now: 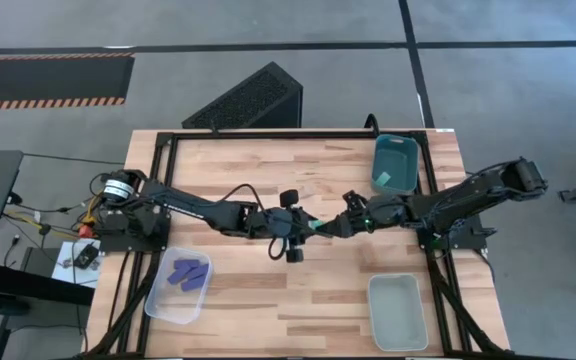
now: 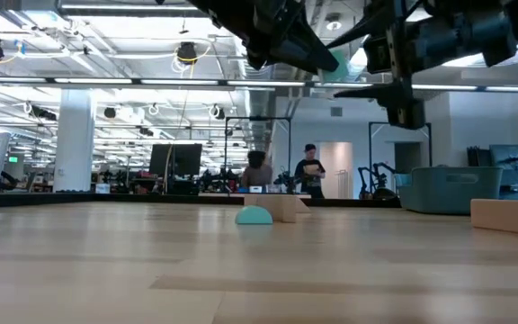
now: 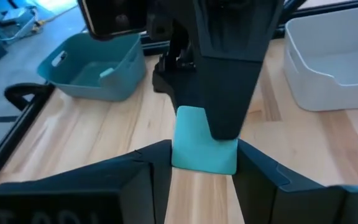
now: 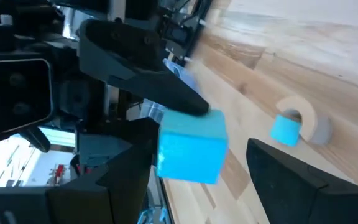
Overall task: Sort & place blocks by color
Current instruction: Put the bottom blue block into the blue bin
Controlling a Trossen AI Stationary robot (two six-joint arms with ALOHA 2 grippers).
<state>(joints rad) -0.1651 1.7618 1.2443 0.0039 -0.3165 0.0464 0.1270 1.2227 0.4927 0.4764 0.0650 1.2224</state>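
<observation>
A light teal cube point(image 3: 204, 146) hangs in the air over the middle of the table, with my left gripper point(image 3: 204, 171) shut on it. My right gripper point(image 4: 201, 142) reaches in from the table's right and stands open, one finger on either side of the same cube point(image 4: 191, 146). In the high view the two grippers meet nose to nose, left point(image 1: 311, 226) and right point(image 1: 336, 226). Below them a teal half-round block point(image 2: 254, 216) and a tan arch point(image 2: 282, 207) rest on the tabletop. My left gripper pinches the cube by two opposite sides point(image 3: 180, 155) between its two fingers. The fingers come from the table's left, slanting a little downward. The cube is lifted clear of the table point(image 2: 336, 63). My right gripper has one finger point(image 3: 225, 93) lying over the cube's face; whether it touches, I cannot tell.
A teal bin point(image 1: 395, 165) with a teal piece stands at the far right. A clear bin point(image 1: 158, 300) with dark blue-purple bars stands at the near left, and a pale bin point(image 1: 398, 312) at the near right. A tan block point(image 2: 509, 216) lies at the right in the low view.
</observation>
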